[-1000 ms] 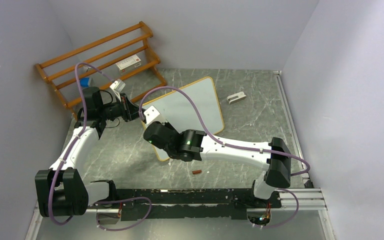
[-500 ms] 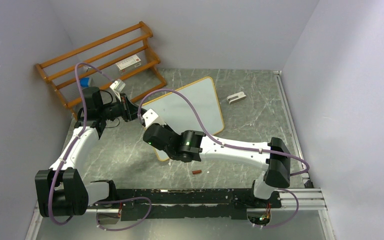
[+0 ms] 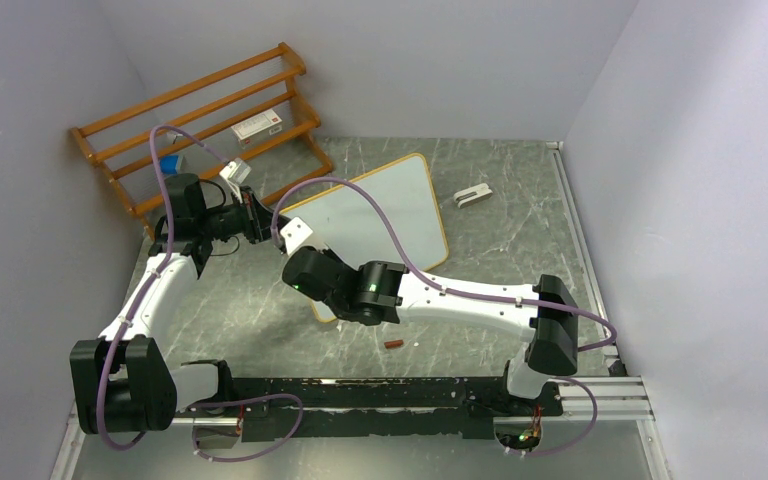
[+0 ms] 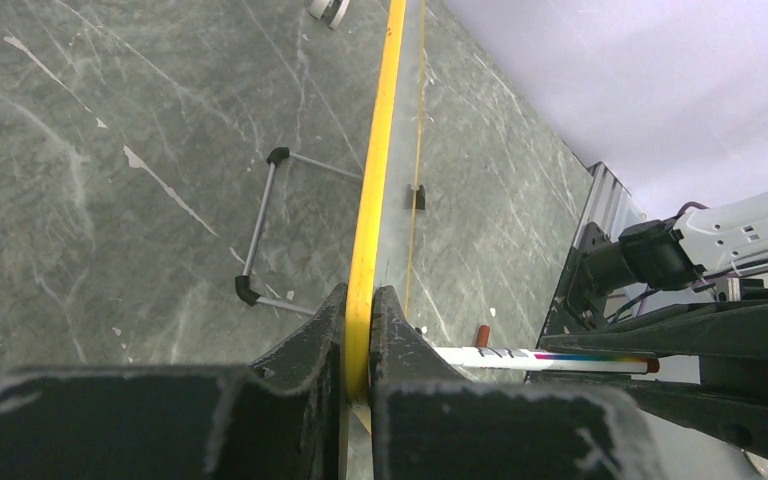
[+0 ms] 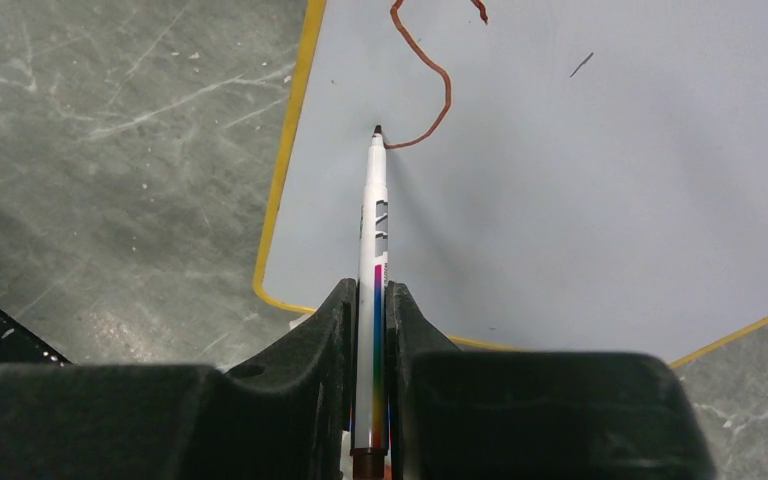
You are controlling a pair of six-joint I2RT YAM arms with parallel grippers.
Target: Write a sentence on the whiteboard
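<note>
The whiteboard (image 3: 390,205), white with a yellow rim, stands tilted mid-table. My left gripper (image 3: 263,226) is shut on its left rim; in the left wrist view the yellow edge (image 4: 375,150) runs straight between the closed jaws (image 4: 360,300). My right gripper (image 5: 365,292) is shut on a white marker (image 5: 373,225) with a rainbow stripe. The marker's tip touches the board face (image 5: 600,200) at the end of a curved reddish-brown stroke (image 5: 438,90). No readable words of the sentence show. From above, the right wrist (image 3: 310,272) covers part of the board's left side.
An orange-brown wooden rack (image 3: 200,120) with a small box (image 3: 258,126) stands at the back left. A white clip-like piece (image 3: 472,196) lies right of the board. A brown cap (image 3: 393,344) lies near the front. A wire prop (image 4: 260,225) sticks out behind the board.
The right wrist has crept slightly left and toward the front along the board with the marker. The left arm has stayed still, holding the rim.
</note>
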